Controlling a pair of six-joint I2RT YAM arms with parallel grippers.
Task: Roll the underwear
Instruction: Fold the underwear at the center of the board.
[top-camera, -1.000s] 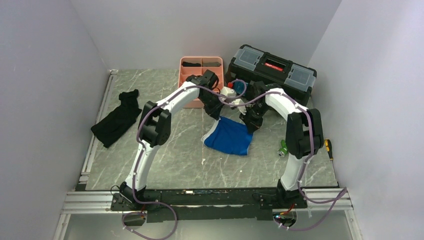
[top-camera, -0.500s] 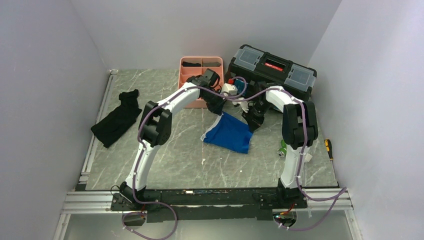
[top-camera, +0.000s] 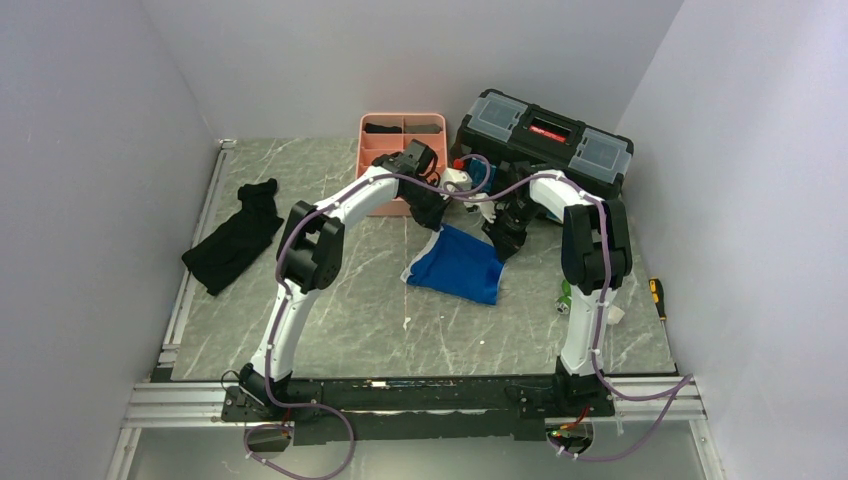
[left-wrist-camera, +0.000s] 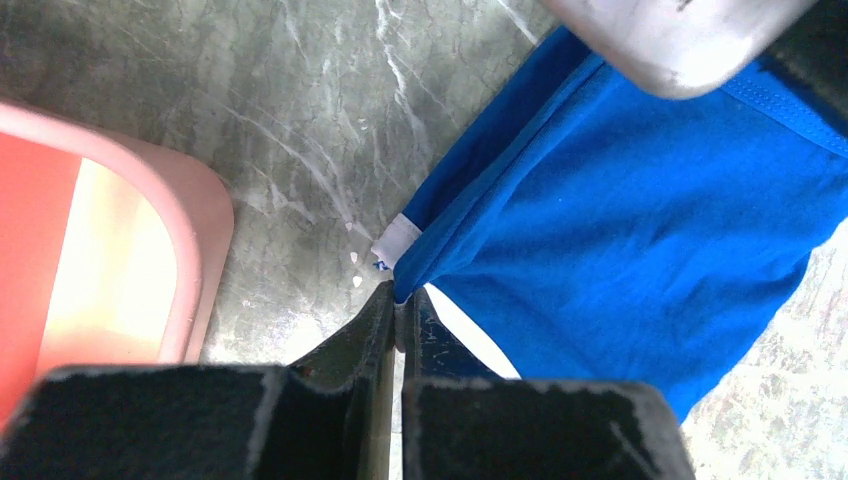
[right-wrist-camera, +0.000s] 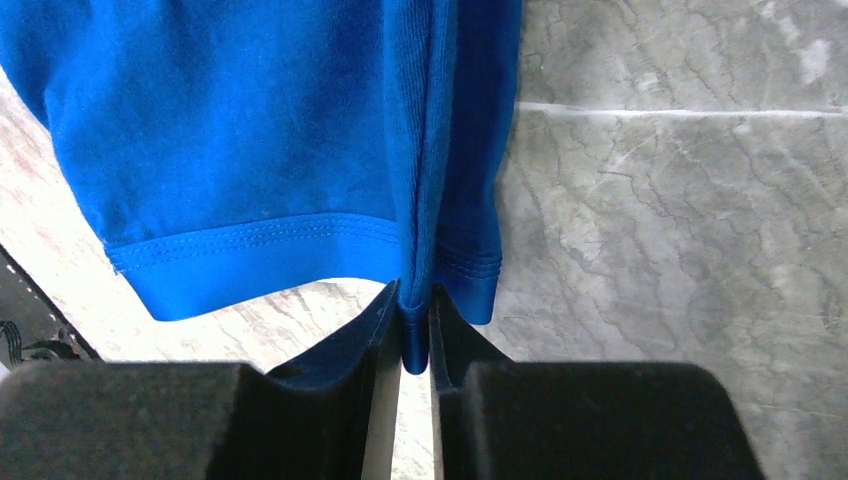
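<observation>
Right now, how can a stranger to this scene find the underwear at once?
On the grey marble table, look just in front of the pink tray and the black toolbox, between the two arms. The underwear is there, pinched at its far edge by the left gripper and the right gripper. It is the only bright blue cloth; the other garment, far left, is black.

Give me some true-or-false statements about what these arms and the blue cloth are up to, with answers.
1. The left fingers and right fingers both pinch the underwear. True.
2. The underwear lies in the tray. False: it is beside the tray, over the table.
3. A black cloth lies at the table's left side. True.
4. The toolbox stands open. False: its lid is shut.
</observation>
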